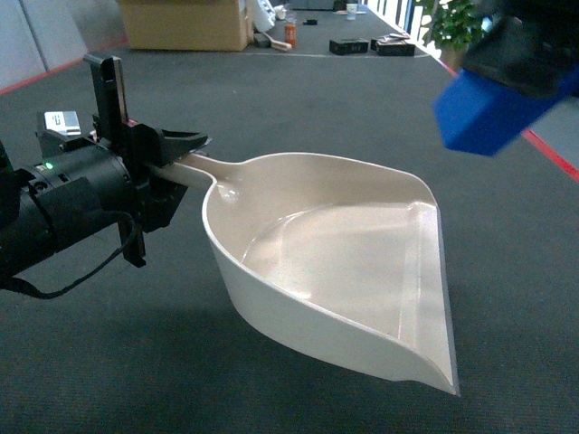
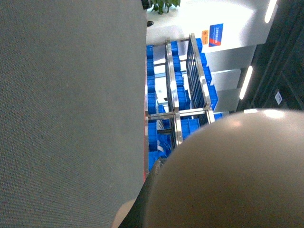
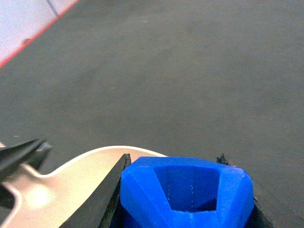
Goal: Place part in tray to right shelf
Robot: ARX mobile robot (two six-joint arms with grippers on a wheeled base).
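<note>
While my left hand [image 1: 176, 158] was clamped on the tray [image 1: 335, 262] at its handle, holding the scoop out level above the dark carpet floor [image 1: 271, 99], my right hand [image 1: 529, 50] was opening around the part [image 1: 488, 113], releasing it up at the right, above and clear of the tray's far rim. From the right wrist the part [image 3: 187, 192] sat loosely between the two fingers [image 3: 107, 194], its hollow end facing out. I judged the part stiff and light, its smooth plastic faces a little slippery, so flat-sided pinching suited it. I judged the tray thin and rigid but long, likely to tip about its handle once loaded; gripping near the bowl would steady it. The right shelf [image 2: 183, 102] showed only from the left wrist, well apart, with blue crates [image 2: 152, 102] behind its rails.
</note>
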